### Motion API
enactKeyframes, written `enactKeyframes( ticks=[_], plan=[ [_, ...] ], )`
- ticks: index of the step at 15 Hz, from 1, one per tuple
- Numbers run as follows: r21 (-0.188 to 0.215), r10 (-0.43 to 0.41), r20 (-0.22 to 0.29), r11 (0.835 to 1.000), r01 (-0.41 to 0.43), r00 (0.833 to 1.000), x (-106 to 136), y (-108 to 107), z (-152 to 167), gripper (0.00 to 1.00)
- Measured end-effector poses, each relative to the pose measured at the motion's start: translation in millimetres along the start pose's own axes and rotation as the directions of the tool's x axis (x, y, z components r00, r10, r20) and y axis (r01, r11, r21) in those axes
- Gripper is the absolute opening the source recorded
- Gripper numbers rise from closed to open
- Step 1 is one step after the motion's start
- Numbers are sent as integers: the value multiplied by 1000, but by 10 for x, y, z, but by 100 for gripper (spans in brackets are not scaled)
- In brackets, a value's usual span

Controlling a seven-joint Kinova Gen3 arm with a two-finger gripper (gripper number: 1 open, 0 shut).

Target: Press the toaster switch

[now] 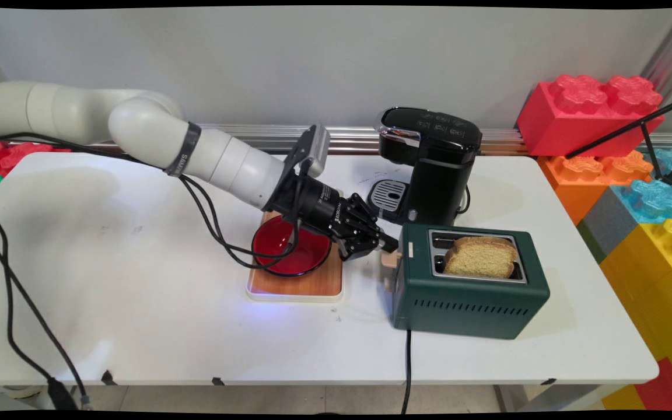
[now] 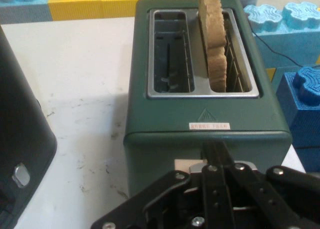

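A dark green two-slot toaster (image 1: 470, 297) stands right of the table's centre, with a slice of bread (image 1: 480, 256) sticking up from its near slot. The far slot holds nothing. My gripper (image 1: 387, 244) is shut, its tips against the toaster's left end just above the pale wooden lever (image 1: 391, 261). In the hand view the closed gripper (image 2: 215, 151) points at the toaster's end wall (image 2: 165, 134). The lever (image 2: 189, 165) peeks out beside the fingers, and the bread (image 2: 215, 39) stands in the right-hand slot. I cannot tell whether the tips touch the lever.
A red bowl (image 1: 289, 248) sits on a wooden board (image 1: 301, 283) under my wrist. A black coffee machine (image 1: 435, 169) stands just behind the toaster. Large toy bricks (image 1: 587, 111) are stacked at the right. The toaster's cable (image 1: 408, 361) runs off the front edge.
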Motion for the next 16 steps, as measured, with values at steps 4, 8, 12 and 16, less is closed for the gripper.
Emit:
enactKeyframes(
  ticks=[4, 8, 12, 16],
  plan=[
    [1, -4, 2, 1000, 4, 1000, -60, 3, 52, 0],
    [5, -7, 6, 1000, 7, 1000, -117, -5, 107, 0],
    [6, -9, 14, 1000, 9, 1000, -178, -9, 135, 0],
    [6, -13, 25, 1000, 13, 1000, -257, -10, 155, 0]
  ],
)
